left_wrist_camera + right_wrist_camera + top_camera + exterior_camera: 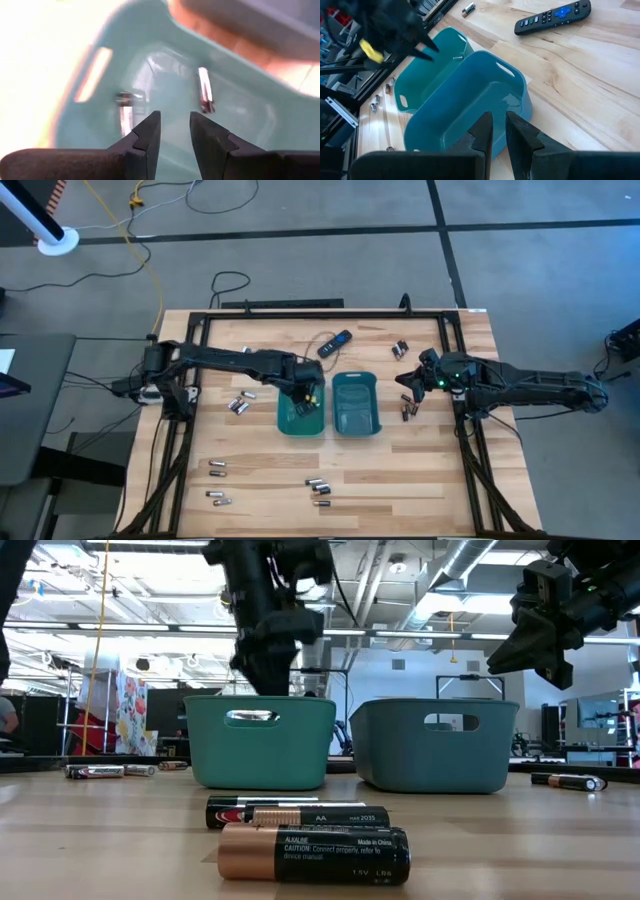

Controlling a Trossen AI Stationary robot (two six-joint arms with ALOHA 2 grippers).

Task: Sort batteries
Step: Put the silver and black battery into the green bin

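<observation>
Surroundings: black remote with blue button lies on the pale wooden table, near the far end of the two teal plastic trays.
Left tray: two silvery batteries lie inside.
Right tray: appears bare inside.
Batteries: small dark cylinders with coppery ends and silvery-grey ones lie scattered on the table around the trays.
Left gripper: over the left tray, fingers narrowly parted, gripping nothing.
Right gripper: raised beside the right tray, fingers narrowly parted, empty.
</observation>
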